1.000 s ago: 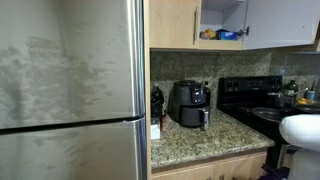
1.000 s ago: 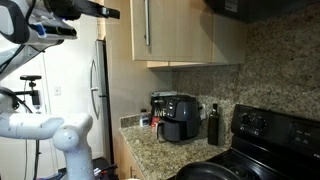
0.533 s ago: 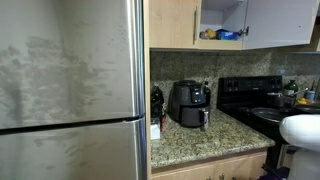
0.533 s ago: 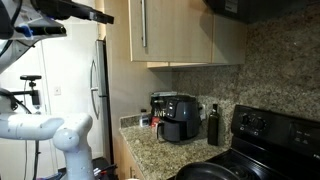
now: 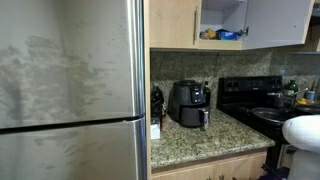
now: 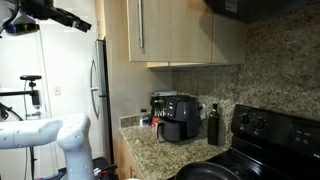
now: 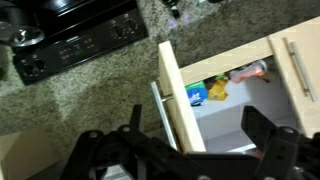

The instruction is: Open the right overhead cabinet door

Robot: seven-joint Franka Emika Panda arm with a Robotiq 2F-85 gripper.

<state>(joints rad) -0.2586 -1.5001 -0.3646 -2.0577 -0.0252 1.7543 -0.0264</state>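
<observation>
Right overhead cabinet door (image 5: 275,20) stands swung wide, its pale inner face showing in an exterior view. The wrist view catches it edge-on, handle (image 7: 157,112) free. Claw (image 7: 195,128) hangs well apart from the door, jaws spread wide, nothing held; probably no grip is needed because the opening looks done. Shelf inside holds packets (image 7: 205,92), labels too small to read. Door's top is cut off by the frame. Claw's tips are dark and blurred. Neighbouring door (image 7: 292,68) is shut.

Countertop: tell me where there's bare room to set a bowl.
Bare granite lies in front of the air fryer, out to the counter edge and across to the stove. The back is crowded: air fryer, bottle.
</observation>
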